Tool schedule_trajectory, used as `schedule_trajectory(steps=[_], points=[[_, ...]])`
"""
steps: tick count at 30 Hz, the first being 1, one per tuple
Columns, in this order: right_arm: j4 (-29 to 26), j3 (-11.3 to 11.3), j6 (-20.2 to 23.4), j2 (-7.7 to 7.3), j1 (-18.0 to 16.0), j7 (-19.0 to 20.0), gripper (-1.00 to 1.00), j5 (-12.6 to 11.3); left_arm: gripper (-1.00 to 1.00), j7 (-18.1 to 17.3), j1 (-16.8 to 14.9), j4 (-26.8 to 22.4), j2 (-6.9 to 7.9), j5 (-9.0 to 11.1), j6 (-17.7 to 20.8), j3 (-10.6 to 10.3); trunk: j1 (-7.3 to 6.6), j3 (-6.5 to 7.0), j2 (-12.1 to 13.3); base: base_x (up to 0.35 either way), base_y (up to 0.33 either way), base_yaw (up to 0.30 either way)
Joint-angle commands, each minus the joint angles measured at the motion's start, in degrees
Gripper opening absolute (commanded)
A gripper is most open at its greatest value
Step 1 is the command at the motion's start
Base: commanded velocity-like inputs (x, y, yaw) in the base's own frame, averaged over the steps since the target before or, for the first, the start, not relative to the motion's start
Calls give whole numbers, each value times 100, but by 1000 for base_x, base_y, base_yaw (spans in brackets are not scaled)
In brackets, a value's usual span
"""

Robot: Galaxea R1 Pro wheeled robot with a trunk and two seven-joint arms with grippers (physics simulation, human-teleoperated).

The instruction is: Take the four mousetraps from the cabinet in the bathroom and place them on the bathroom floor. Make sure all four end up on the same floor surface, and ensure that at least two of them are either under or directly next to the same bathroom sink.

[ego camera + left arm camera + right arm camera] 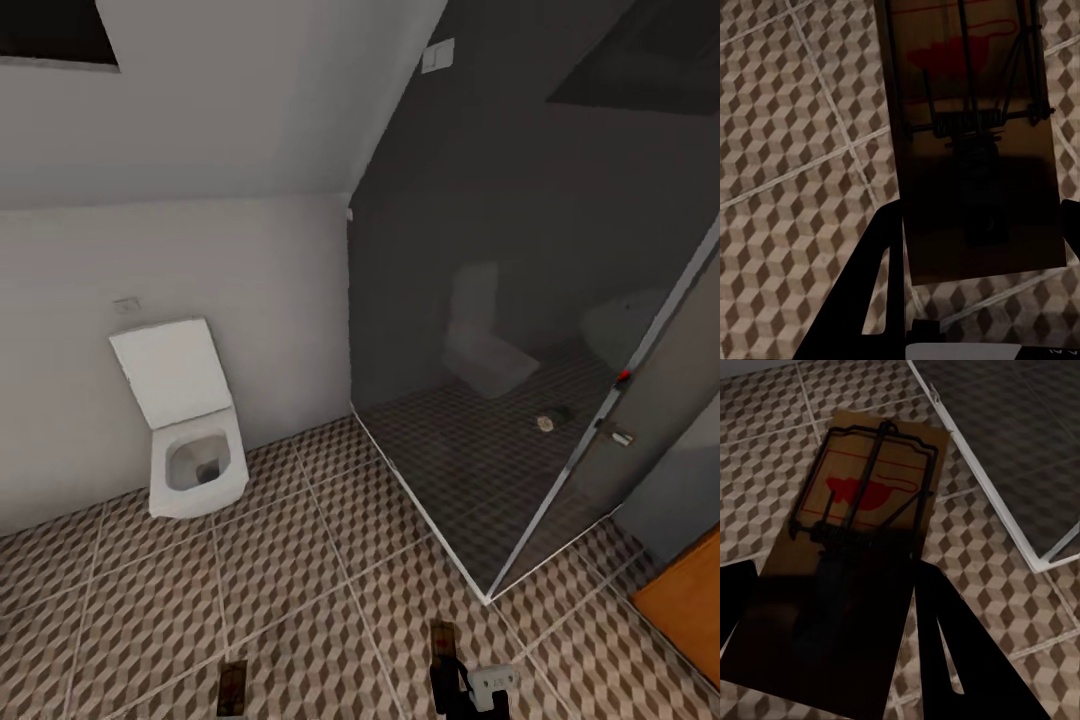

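Left hand: clamped on a mousetrap, dark fingers either side of the board's near end. The board is brown wood with a dark wire bar and spring across the middle and a red printed shape near the far end. It's held above the bathroom floor, not touching it. In the head view this trap shows as a small dark strip at the bottom edge.

Right hand: also closed on a mousetrap, with one black finger along the near edge. Same build: brown board, dark wire frame, and a red printed blob in a thin red outlined box. No text or brand is readable on either board. In the head view the right hand sits bottom centre with its trap face-up and a small white-grey part beside it.

Floor: cube-pattern tiles in brown, beige and white with pale grout lines.

Farther out, left: white toilet against the white wall, lid up. A small plate is on the wall above it; nothing legible.

Right: glass shower enclosure with a white base rail, a floor drain inside and a door handle with a red mark above it. Orange-brown cabinet corner at the right edge. White switch plate high on the dark wall.
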Motion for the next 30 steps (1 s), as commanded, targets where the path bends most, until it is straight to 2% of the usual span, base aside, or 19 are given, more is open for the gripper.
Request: schedule_trajectory(steps=[1, 30], points=[[5, 52, -21, 1, -4, 24, -100, -80, -100, 46, -4, -1, -2, 10, -9, -51, 3, -11, -11, 0, 0, 288], [5, 54, -21, 1, -4, 24, -100, -80, -100, 44, -4, -1, 4, 10, -11, -51, 3, -11, -11, 0, 0, 288]])
